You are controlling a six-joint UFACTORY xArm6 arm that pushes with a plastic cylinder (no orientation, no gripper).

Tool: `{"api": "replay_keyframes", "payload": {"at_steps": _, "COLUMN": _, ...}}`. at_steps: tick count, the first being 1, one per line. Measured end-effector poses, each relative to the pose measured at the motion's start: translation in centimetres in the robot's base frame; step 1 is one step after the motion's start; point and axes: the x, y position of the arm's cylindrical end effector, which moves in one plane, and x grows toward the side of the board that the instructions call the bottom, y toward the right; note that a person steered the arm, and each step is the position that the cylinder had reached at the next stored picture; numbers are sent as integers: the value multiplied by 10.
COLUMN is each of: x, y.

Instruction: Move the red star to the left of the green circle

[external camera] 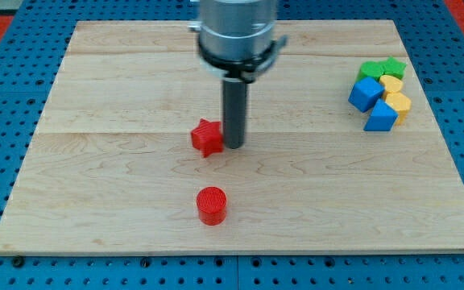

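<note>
Right now my tip [234, 146] sits just beside the red star [207, 137], on its right in the view, touching or nearly so (too close to tell). No jaws here, only the rod. Both lie near the middle of the wooden table [95, 201]. A red cylinder [211, 205] stands below the star, apart from it. Far off at the view's right is a tight cluster: green blocks [382, 68], blue blocks [366, 93] and yellow blocks [398, 102], shapes hard to make out.
</note>
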Motion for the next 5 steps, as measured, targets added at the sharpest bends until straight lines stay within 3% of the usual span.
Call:
{"api": "replay_keyframes", "payload": {"at_steps": 3, "x": 25, "y": -126}}
{"api": "replay_keyframes", "payload": {"at_steps": 4, "x": 4, "y": -142}}
{"api": "replay_keyframes", "payload": {"at_steps": 5, "x": -23, "y": -104}}
